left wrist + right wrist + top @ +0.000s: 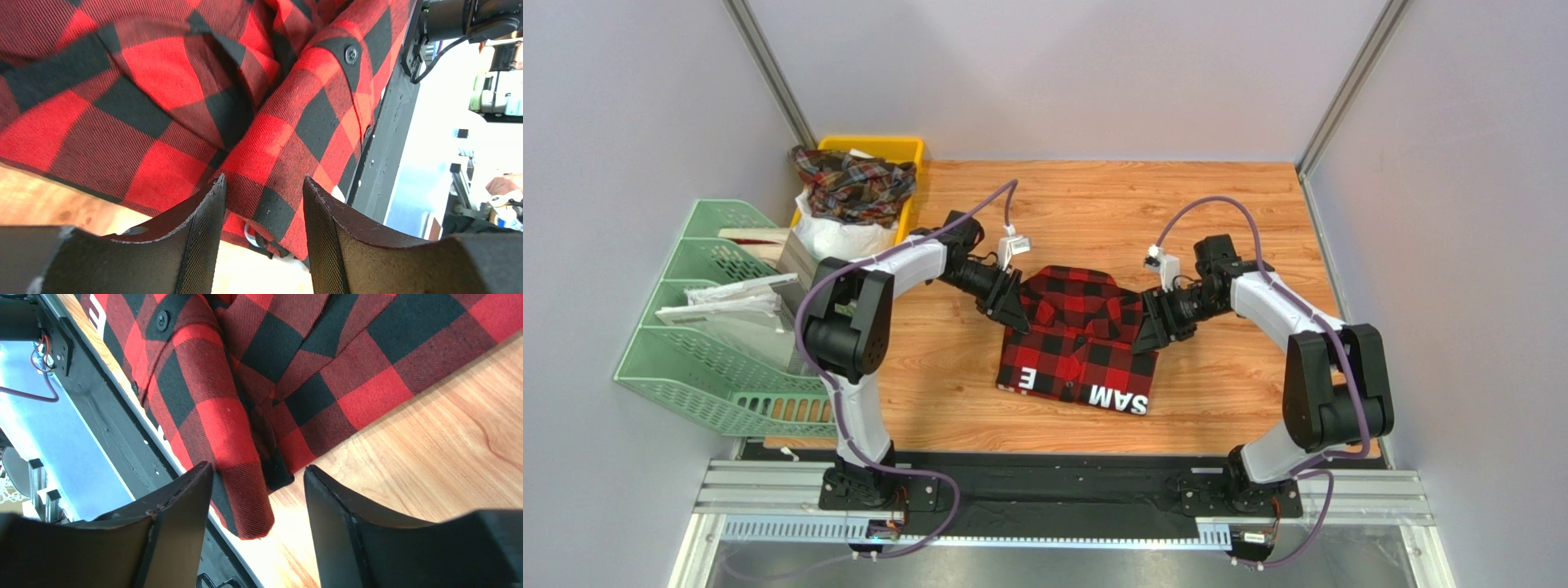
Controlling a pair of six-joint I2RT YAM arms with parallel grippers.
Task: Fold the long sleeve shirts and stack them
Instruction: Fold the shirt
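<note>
L hand (263,180), R hand (258,467) apart astride red shirt (1081,343); wood table (1259,404), grey walls (1075,74).

A red-and-black check shirt (1081,337) lies partly folded in the middle, with white letters along its near edge. A darker plaid shirt (854,184) sits crumpled at far left.

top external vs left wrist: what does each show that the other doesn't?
Only top external: the yellow bin holding another plaid shirt, the green rack, and white SAM lettering on the red-and-black shirt. Only left wrist: a fabric fold lying between the parted fingers of the left pincer. Both: that shirt on the wooden table.
</note>
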